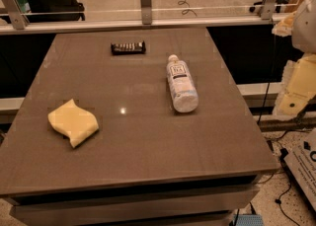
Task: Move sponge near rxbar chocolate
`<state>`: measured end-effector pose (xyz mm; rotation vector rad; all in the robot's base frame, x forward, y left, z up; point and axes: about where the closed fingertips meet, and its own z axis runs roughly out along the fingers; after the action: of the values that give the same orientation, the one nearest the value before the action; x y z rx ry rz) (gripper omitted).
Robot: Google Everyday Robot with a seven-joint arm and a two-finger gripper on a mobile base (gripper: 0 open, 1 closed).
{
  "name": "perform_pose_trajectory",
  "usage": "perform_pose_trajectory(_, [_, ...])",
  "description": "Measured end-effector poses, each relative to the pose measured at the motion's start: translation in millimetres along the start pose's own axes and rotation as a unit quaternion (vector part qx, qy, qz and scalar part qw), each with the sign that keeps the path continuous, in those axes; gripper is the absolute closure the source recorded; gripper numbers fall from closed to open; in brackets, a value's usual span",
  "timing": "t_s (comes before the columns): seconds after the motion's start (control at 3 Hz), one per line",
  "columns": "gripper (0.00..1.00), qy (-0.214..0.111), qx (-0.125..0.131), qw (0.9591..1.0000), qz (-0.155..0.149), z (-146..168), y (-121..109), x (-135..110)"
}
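Observation:
The pale yellow sponge [73, 122] lies flat on the front left of the grey-brown table [138, 151]. The rxbar chocolate [128, 48], a small dark bar with pale lettering, lies at the back of the table, left of centre. They are far apart. My gripper [297, 88], with cream-yellow parts, hangs off the table's right side at the right edge of the view, away from both objects and holding nothing that I can see.
A clear plastic bottle [181, 84] with a white label lies on its side right of centre, between the gripper and the sponge. A glass railing [145, 3] runs behind the table. Cables and a box lie on the floor at right.

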<state>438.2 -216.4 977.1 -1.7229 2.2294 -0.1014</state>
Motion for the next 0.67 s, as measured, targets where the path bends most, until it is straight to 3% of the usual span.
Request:
perform_pose_trajectory(0.33, [0.00,0.000,0.000,1.0000,0.000,0,0,0])
perform_pose_trajectory(0.67, [0.00,-0.001,0.024,0.9996,-0.012,-14,-11,-3])
